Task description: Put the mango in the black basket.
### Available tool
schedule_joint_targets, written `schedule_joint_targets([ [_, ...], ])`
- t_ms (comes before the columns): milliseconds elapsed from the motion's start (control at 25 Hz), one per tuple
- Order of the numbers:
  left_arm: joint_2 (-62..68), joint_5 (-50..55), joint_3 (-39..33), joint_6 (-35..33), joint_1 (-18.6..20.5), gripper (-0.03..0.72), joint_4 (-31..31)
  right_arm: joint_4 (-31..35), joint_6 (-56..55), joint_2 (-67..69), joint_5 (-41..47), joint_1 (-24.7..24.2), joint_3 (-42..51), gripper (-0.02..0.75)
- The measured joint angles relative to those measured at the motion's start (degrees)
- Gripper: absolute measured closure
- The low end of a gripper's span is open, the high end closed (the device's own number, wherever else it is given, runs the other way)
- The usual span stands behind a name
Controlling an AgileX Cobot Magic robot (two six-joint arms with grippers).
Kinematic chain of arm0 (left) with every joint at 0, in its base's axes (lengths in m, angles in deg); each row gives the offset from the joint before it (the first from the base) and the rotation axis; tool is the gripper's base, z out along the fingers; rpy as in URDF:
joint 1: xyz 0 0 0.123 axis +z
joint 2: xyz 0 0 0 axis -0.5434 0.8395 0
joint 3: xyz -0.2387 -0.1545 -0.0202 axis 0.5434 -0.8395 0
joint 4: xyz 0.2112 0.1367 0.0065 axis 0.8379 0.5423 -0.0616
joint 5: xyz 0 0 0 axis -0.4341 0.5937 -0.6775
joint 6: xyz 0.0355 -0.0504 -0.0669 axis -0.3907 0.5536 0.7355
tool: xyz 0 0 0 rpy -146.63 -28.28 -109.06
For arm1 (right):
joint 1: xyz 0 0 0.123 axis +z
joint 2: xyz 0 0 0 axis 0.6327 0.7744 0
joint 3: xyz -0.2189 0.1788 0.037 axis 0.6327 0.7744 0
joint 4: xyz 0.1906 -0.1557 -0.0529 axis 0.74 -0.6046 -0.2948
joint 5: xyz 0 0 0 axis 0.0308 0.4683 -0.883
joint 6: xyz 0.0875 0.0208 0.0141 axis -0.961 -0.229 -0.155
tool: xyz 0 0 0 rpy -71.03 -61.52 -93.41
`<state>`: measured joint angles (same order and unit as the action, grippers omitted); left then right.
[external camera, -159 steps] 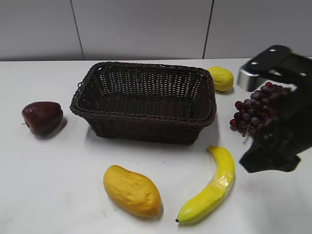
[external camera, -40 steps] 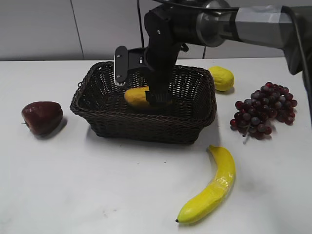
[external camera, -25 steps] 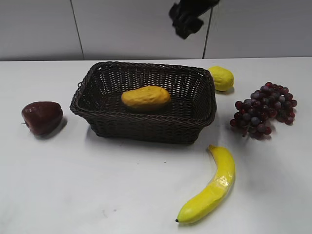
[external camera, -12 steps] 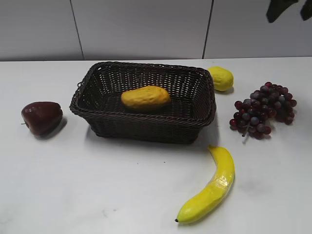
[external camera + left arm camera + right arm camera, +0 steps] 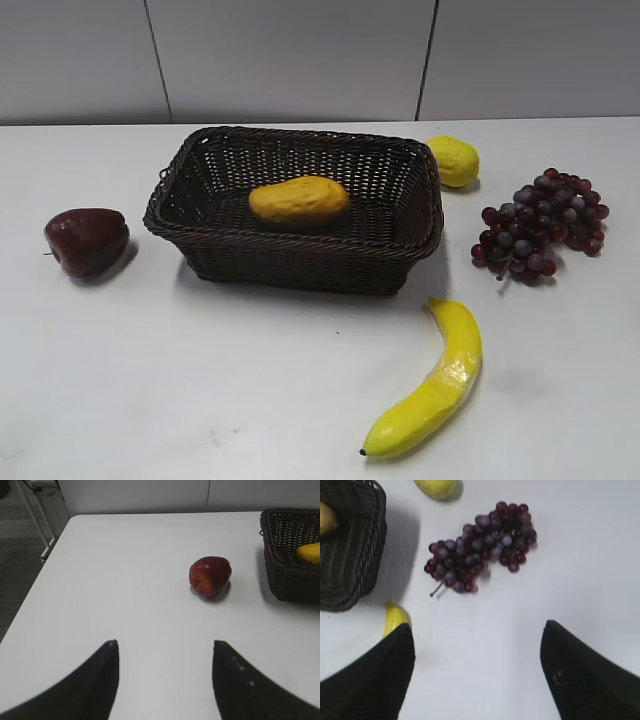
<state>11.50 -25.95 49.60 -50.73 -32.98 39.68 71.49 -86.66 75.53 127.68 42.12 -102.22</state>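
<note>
Both the left hand (image 5: 165, 680) and the right hand (image 5: 477, 675) are seen spread wide and empty above the table (image 5: 200, 380). The mango (image 5: 299, 200) is found lying inside the black basket (image 5: 300, 262). The placing is judged done; no further move is called for.

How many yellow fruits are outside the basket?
2. The small round yellow lemon sits behind the dark woven basket's right corner; the long curved yellow banana lies in front, right.
</note>
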Motion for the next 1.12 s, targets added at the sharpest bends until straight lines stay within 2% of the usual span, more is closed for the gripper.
schedule_joint_targets([
  [320,0.0,0.0,0.0,0.0,0.0,0.238,0.0,-0.63,0.0,-24.53,-0.06,0.0,24.23,0.142],
  [600,0.0,0.0,0.0,0.0,0.0,0.238,0.0,-0.89,0.0,-41.02,-0.64,0.0,40.29,0.142],
  [800,0.0,0.0,0.0,0.0,0.0,0.238,0.0,-0.97,0.04,-50.43,-1.36,0.0,47.73,0.142],
  [1120,0.0,0.0,0.0,0.0,0.0,0.238,0.0,-0.44,1.91,-62.04,-3.95,0.0,49.11,0.142],
])
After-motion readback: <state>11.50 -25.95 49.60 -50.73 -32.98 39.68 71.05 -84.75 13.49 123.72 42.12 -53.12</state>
